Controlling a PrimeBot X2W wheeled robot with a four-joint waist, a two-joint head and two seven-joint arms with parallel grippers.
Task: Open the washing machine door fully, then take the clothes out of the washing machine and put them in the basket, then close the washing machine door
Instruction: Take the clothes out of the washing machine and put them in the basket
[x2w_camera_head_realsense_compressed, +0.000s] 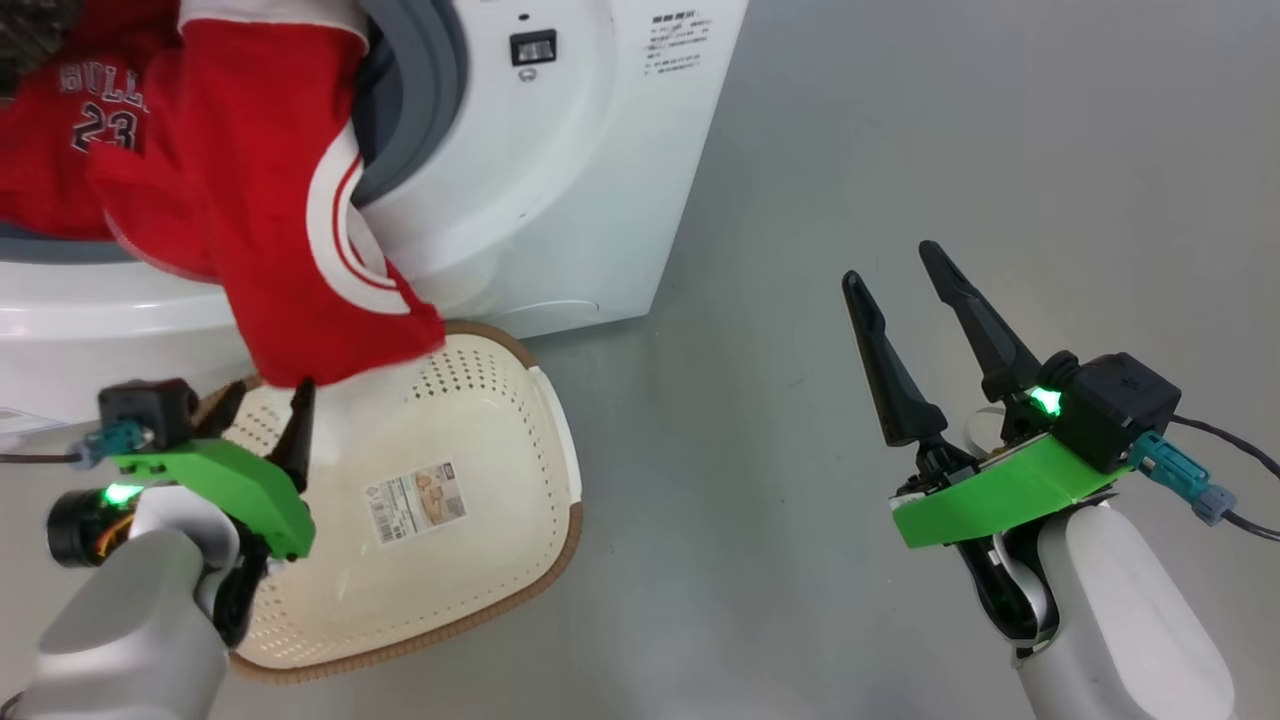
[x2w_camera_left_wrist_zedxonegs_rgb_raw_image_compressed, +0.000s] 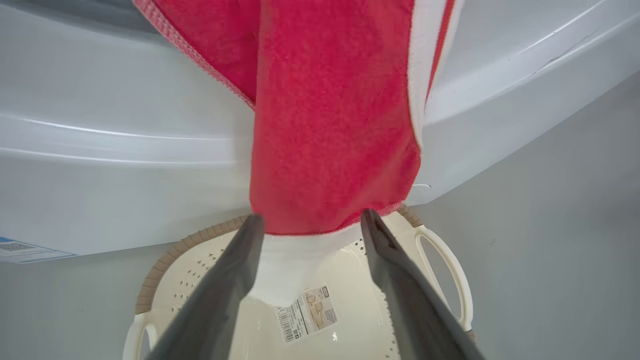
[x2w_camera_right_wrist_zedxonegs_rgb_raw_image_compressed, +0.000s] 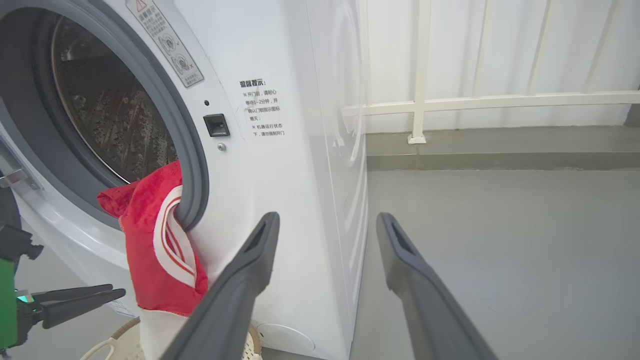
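Observation:
The washing machine (x2w_camera_head_realsense_compressed: 560, 200) stands at the upper left, its door out of view. A red "BULLS 23" jersey (x2w_camera_head_realsense_compressed: 90, 130) lies in the drum mouth. Red white-striped shorts (x2w_camera_head_realsense_compressed: 290, 230) hang over the grey seal (x2w_camera_right_wrist_zedxonegs_rgb_raw_image_compressed: 192, 165) and down the front. A white garment (x2w_camera_left_wrist_zedxonegs_rgb_raw_image_compressed: 295, 265) dangles below them into the cream basket (x2w_camera_head_realsense_compressed: 540, 560). My left gripper (x2w_camera_head_realsense_compressed: 268, 395) is open over the basket. In the left wrist view the left gripper (x2w_camera_left_wrist_zedxonegs_rgb_raw_image_compressed: 312, 217) has its tips either side of the shorts' hem (x2w_camera_left_wrist_zedxonegs_rgb_raw_image_compressed: 330, 190), not pinching it. My right gripper (x2w_camera_head_realsense_compressed: 891, 264) is open and empty above the floor.
The basket sits on the grey floor against the machine's front, with a paper label (x2w_camera_head_realsense_compressed: 415, 500) on its bottom. A blue label (x2w_camera_left_wrist_zedxonegs_rgb_raw_image_compressed: 25, 250) marks the machine's lower front. A white railing (x2w_camera_right_wrist_zedxonegs_rgb_raw_image_compressed: 420, 100) and a low kerb run behind the machine's right side.

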